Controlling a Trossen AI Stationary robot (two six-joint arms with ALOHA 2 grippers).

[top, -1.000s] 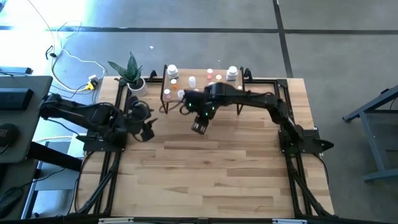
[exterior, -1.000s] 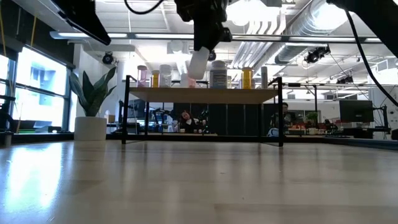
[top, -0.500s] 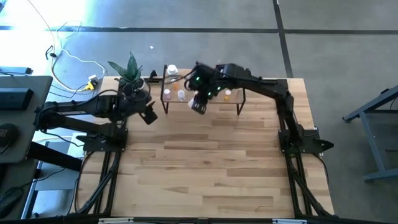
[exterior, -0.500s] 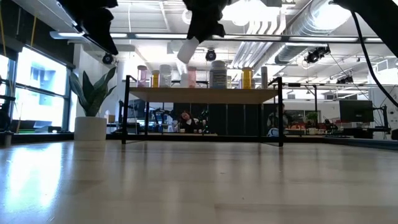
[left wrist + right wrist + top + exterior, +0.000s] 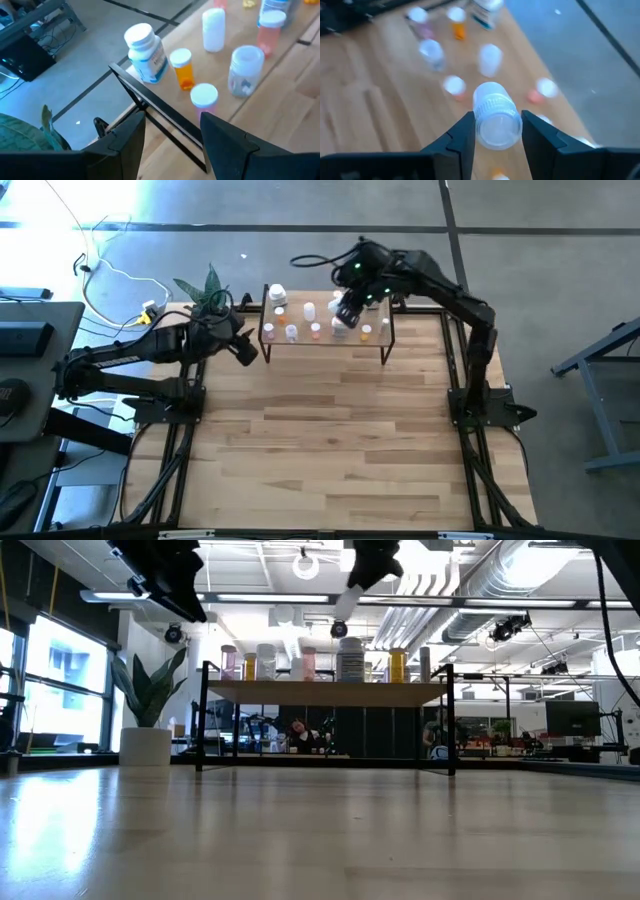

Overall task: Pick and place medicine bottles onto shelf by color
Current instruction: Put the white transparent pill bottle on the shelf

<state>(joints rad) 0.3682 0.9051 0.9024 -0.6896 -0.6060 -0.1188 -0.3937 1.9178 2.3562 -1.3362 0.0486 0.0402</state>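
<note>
Table (image 5: 330, 430): plank top, bare in front of the shelf; potted plant (image 5: 208, 292) at the far left corner.

Shelf (image 5: 372, 348): low light-wood board on thin black legs at the far edge; small bottles are stood along it, white, clear, orange and pink, among them a large white labelled bottle (image 5: 145, 52) and an orange vial (image 5: 183, 67).

Right gripper (image 5: 347, 310): a second ago held over bare table in front of the shelf, now carried above the shelf's right-hand part; delivery is judged near, release not yet made; fingers pinched on a white-capped bottle (image 5: 496, 116), pale and ribbed at the cap.

Left gripper (image 5: 243, 348): moved toward the far edge, beside the shelf's left end, over the same interval; fingers spread, nothing held; a next pick is judged to be in preparation.
</note>
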